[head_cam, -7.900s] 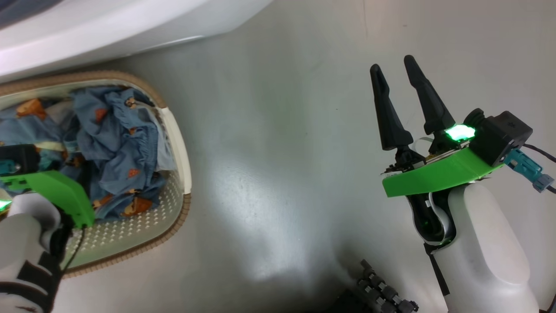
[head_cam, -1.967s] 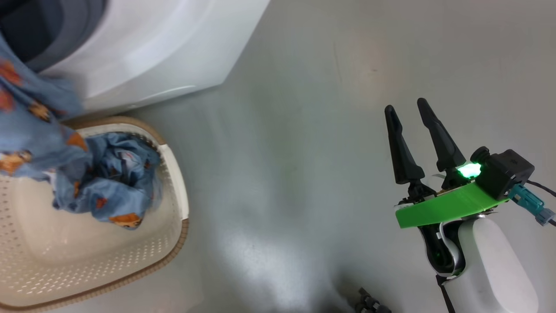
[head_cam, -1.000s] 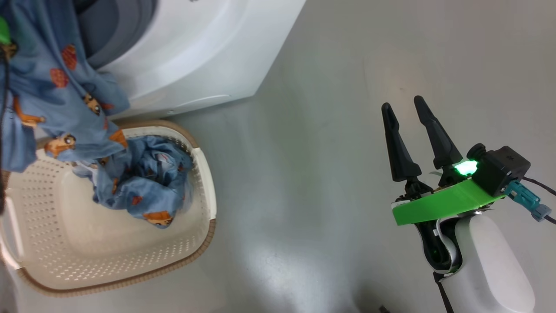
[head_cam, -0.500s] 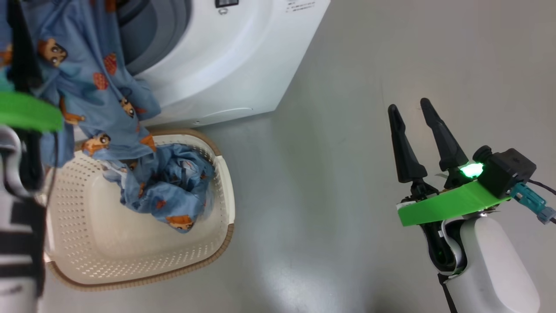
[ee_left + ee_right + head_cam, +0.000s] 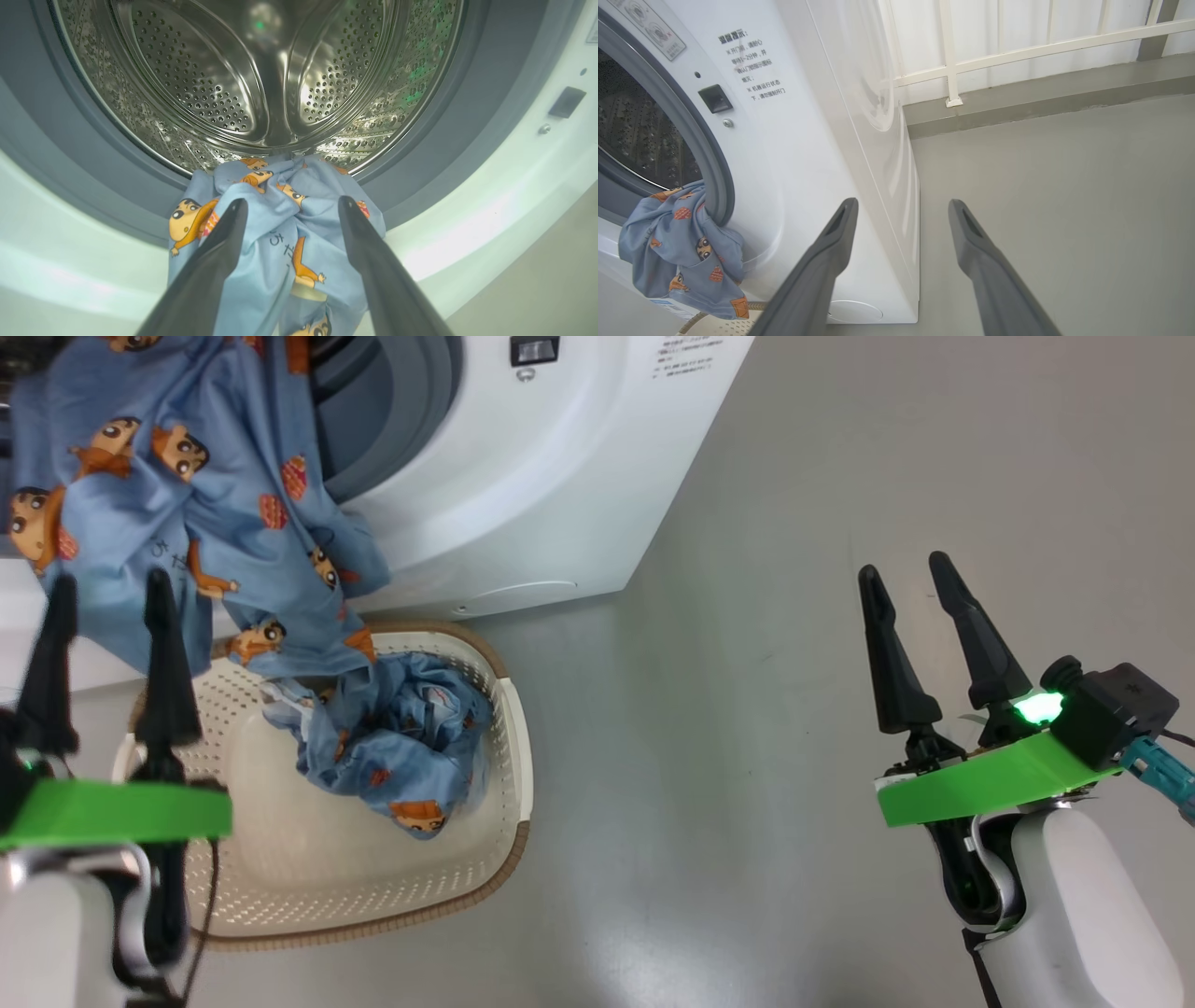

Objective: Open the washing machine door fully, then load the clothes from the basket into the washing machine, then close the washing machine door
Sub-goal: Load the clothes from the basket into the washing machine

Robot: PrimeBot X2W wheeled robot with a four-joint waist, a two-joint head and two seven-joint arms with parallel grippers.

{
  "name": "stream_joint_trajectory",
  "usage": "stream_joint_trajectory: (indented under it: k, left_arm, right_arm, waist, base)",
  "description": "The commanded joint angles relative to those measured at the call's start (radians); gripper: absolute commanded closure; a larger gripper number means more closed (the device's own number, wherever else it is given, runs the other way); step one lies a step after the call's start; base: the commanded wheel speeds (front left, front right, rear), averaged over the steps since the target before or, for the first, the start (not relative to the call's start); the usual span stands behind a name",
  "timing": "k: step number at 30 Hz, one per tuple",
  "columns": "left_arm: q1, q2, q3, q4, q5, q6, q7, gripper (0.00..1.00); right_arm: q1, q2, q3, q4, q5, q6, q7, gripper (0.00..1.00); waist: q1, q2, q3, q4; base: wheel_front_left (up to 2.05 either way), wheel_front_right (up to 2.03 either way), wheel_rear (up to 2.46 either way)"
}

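Withdrawn left pincer [image 5: 110, 579] and right pincer [image 5: 903, 565] both spread; one garment [image 5: 187, 513] drapes washing machine [image 5: 560, 476], one lies in basket [image 5: 520, 747].

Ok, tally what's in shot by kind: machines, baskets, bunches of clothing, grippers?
Washing machine: 1
Basket: 1
Bunches of clothing: 2, hanging bunch at the drum mouth, basket bunch
Grippers: 2, left gripper and right gripper, both open
Total: 6
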Motion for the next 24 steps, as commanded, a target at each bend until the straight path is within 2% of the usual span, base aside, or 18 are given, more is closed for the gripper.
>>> stream_joint_trajectory:
  k: [1, 14, 21, 24]
  left_arm:
    - [0.023, 0.021, 0.039, -0.04, 0.014, 0.002, -0.005, 0.0]
    - [0.19, -0.08, 0.093, -0.106, 0.05, -0.018, -0.005, 0.0]
    - [0.202, -0.099, 0.091, -0.074, 0.05, -0.028, -0.005, 0.0]
    - [0.2, -0.09, 0.071, -0.034, 0.032, -0.032, -0.003, 0.0]
  right_arm:
    - [0.019, -0.003, 0.017, -0.03, -0.009, 0.002, -0.005, 0.0]
    - [0.039, -0.031, 0.022, -0.034, -0.009, 0.002, -0.005, 0.0]
    - [0.048, -0.032, 0.033, -0.022, -0.009, 0.002, -0.005, 0.0]
    - [0.047, -0.031, 0.038, -0.02, -0.008, 0.002, -0.005, 0.0]
  waist:
    - [0.0, 0.0, -0.004, 0.003]
    - [0.0, 0.0, -0.044, 0.005]
    - [0.0, 0.0, -0.06, 0.004]
    - [0.0, 0.0, -0.061, 0.001]
  base:
    - [0.0, 0.0, 0.0]
    - [0.0, 0.0, 0.0]
    - [0.0, 0.0, 0.0]
    - [0.0, 0.0, 0.0]
